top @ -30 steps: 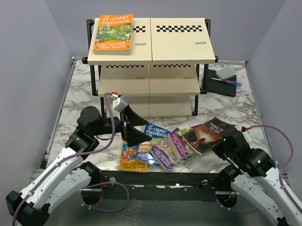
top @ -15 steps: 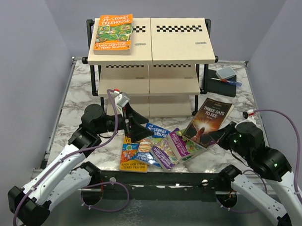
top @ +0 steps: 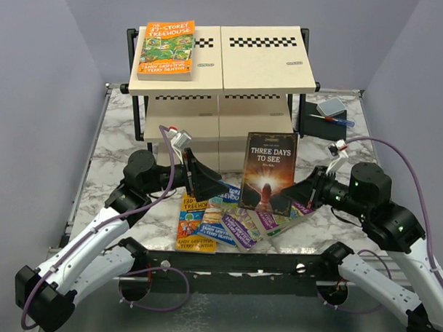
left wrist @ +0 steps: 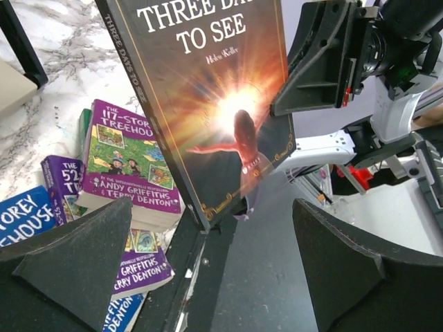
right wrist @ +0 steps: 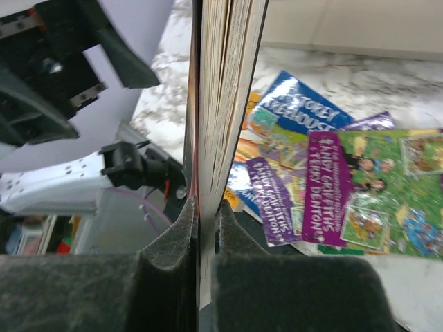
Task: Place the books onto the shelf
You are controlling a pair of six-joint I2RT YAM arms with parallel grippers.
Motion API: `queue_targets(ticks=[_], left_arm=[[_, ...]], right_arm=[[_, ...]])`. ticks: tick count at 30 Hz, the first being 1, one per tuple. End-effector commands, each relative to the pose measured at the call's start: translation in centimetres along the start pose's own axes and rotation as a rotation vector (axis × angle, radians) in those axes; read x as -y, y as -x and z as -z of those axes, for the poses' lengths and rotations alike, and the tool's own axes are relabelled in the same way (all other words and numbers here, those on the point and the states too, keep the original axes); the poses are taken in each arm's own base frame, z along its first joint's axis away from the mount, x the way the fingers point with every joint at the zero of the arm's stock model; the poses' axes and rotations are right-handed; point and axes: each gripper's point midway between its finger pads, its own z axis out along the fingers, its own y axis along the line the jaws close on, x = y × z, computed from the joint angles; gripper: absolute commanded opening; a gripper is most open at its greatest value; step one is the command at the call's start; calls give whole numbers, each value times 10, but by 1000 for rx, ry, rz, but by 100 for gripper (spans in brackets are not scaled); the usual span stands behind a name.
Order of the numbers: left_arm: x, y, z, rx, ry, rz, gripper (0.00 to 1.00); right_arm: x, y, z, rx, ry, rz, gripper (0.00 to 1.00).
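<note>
Dark book (top: 269, 173) is held upright, long axis vertical and cover turned toward the arm bases, raised above the pile of paperbacks (top: 219, 223).

Right gripper (top: 306, 192) is clamped on its lower right edge; in the right wrist view the pads (right wrist: 181, 232) are pressed on either side of the page block.

Shelf (top: 261, 62) is noted directly beyond the book, away from the arms. The right half of the top tier is bare; the left half is taken by an orange book (top: 166, 49).

Left gripper (top: 198, 178) is spread wide, holding nothing, aimed at the cover from the book's left.

Right arm is judged the one to carry. The book likely needs laying flat before any tier is reached.

Small dark box (top: 326, 119) is seen to the right of the shelf on the marble table (top: 113, 148), off the likely path.
</note>
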Motion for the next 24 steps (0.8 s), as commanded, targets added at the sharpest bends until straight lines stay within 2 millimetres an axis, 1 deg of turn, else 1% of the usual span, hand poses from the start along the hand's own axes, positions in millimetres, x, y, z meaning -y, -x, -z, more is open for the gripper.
queue_targets(ticks=[1,3,7,11,13,16,19,24], left_arm=[[7,9,-4,38,-29,42,99],[7,8,-4,40,-35,60,99],[10,9,-5,46,-55,99,99],[17,14,-4,63,-78,121,99],[19,15,-4,67,-85,132,96],[22,17,-4,70,-94,148,89],[23,18,-4,74,-98,163,74],[22,18,-5,78,-99,180,56]], right_arm=[[-65,20,11,39,317,129,1],[-73,21,9,33,361,135,1],[-80,22,4,26,415,148,1],[-84,21,-4,19,453,150,1],[-87,22,-6,15,477,152,1],[-93,23,-8,10,510,157,1],[-95,25,-12,9,524,163,1],[-98,26,-17,6,549,167,1]])
